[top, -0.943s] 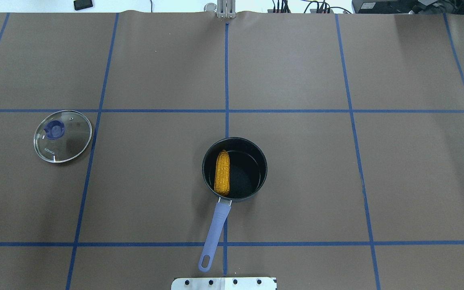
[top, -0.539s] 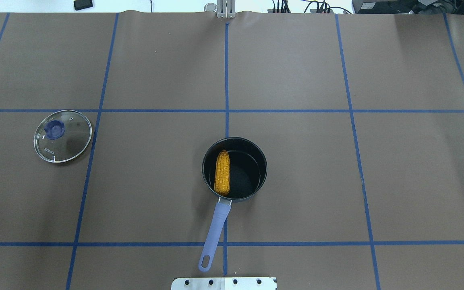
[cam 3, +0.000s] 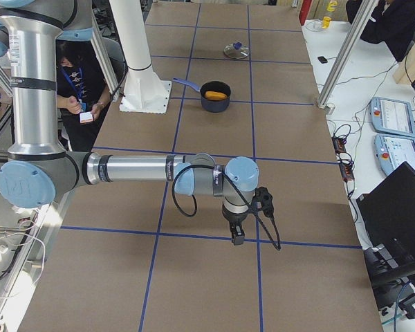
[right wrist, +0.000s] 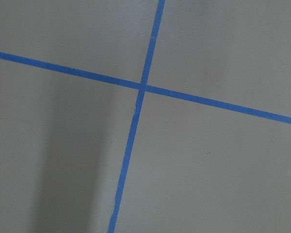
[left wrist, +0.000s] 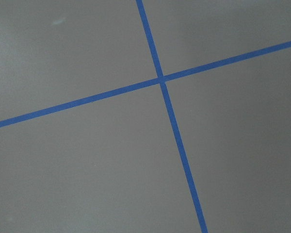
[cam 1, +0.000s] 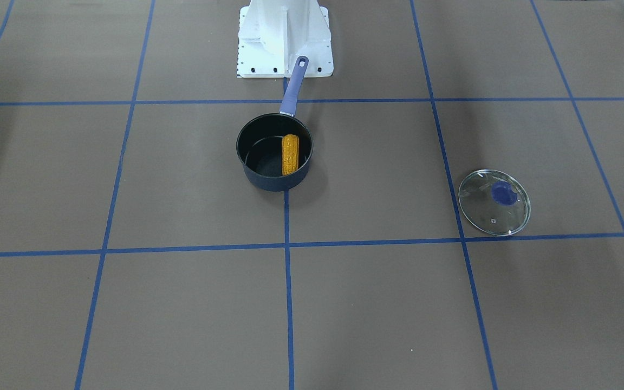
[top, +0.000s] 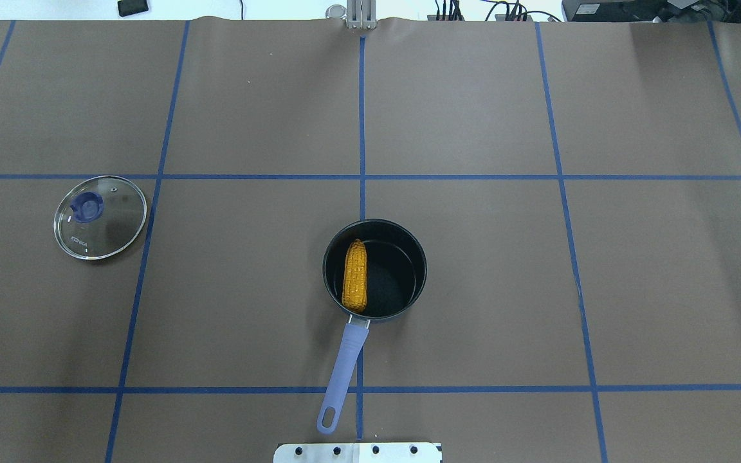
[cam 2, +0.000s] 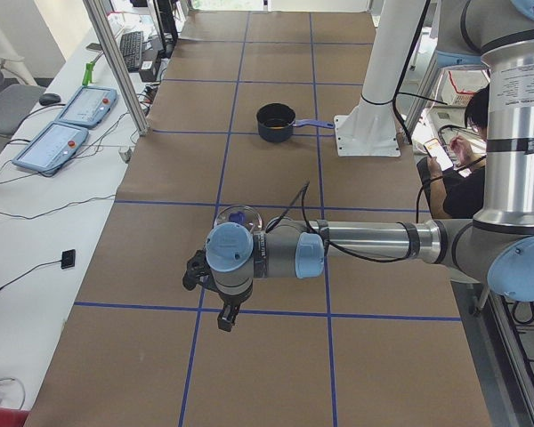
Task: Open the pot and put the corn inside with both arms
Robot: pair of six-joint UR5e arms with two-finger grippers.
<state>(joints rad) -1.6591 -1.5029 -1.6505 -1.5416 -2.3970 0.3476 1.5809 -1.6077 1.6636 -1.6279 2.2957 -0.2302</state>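
Well, your task looks finished as far as these views go; the pot [top: 399,276] stands uncovered near the table's middle, its periwinkle handle [top: 345,360] pointing back at the robot's base, and the corn [top: 356,275] lies inside against the wall on the robot's left; the glass lid [top: 110,225] rests flat, well apart, on that same side; the left gripper [cam 2: 224,320] and the right gripper [cam 3: 235,237] hang over bare mat, far from the pot; only the side cameras show them, so you cannot tell whether either is wide or closed
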